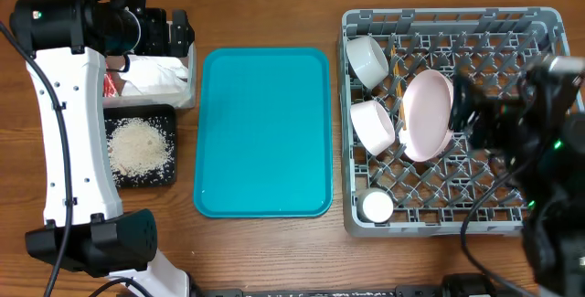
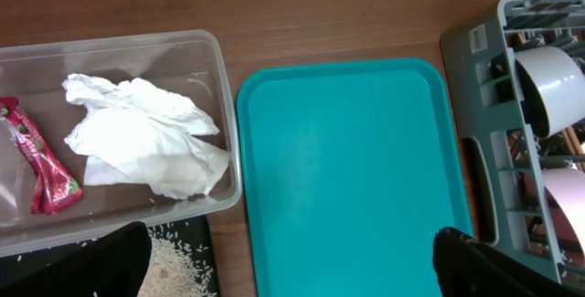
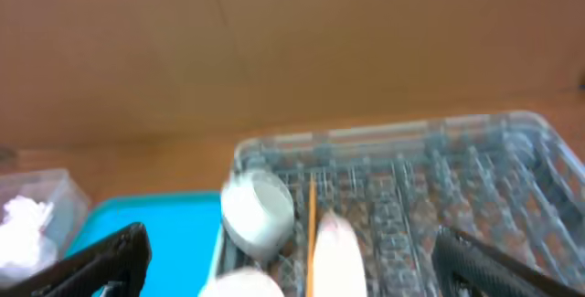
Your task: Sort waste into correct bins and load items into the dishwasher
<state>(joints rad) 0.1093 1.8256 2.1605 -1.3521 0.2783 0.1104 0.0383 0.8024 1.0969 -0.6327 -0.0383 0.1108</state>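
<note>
Hovering at the right end of the clear tub (image 2: 215, 55) in the upper left of the overhead frame, the left gripper (image 2: 291, 265) is showing its fingers spread wide with nothing between them. Inside the tub, the tissues (image 2: 137, 137) and red sauce packet (image 2: 41, 164) are lying toward the left of the left-wrist frame, and the rice (image 1: 139, 144) is sitting in the black tray (image 1: 166, 114) just below. At frame right the right gripper (image 3: 292, 256) is hanging over the dish rack (image 1: 448, 18), also wide and carrying nothing, pitched shallow and looking across the rack. Just left of it the pale-pink plate (image 1: 428, 114) is standing on edge, long axis running top-to-bottom, with the chopsticks (image 3: 313, 210) upright beside it. The bowls (image 1: 372, 123) and cup (image 1: 376, 206) are sitting further left. With the teal serving tray (image 1: 263, 132) lying between the arms, the right arm is nearer for any rack nudge, and sorting is looking finished.
</note>
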